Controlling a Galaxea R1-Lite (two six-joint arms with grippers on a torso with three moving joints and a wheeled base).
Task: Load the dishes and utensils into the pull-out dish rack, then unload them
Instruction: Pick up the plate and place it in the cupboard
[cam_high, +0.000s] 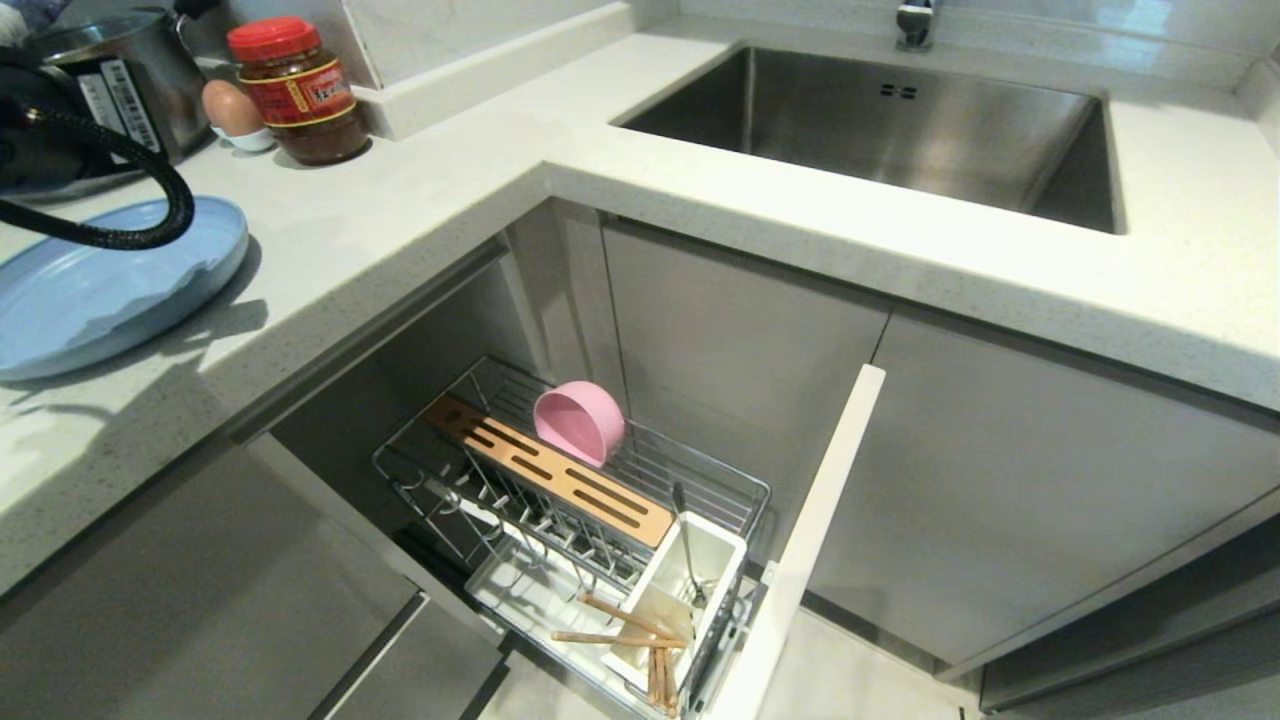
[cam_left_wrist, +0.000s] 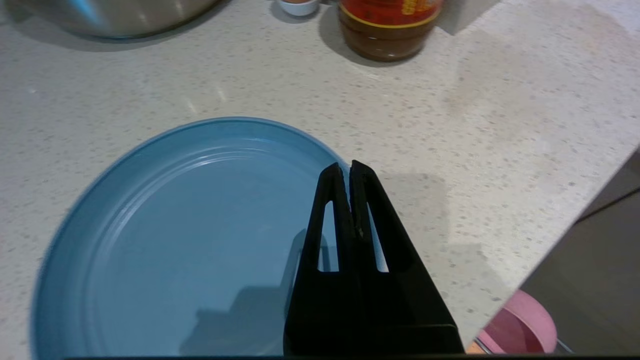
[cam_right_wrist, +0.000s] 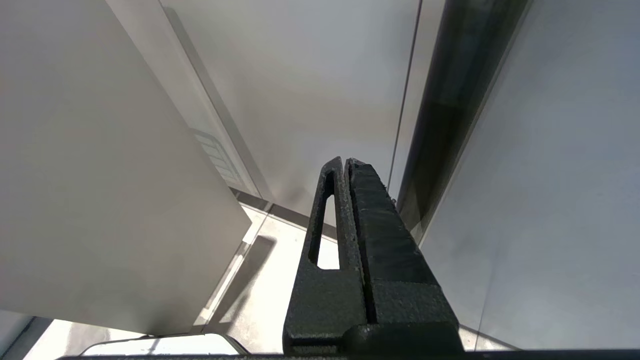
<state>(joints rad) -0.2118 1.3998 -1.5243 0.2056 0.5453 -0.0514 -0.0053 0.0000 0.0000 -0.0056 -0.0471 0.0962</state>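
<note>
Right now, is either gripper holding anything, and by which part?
Nothing: the left gripper hangs shut above the plate; the right gripper is shut, empty.

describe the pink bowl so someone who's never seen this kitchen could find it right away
Start at the steel sink and look below the countertop, where the pull-out dish rack stands open. The pink bowl lies tipped on its side behind the rack's slotted wooden strip. It is the only pink thing there, round and matte among chrome wires.
</note>
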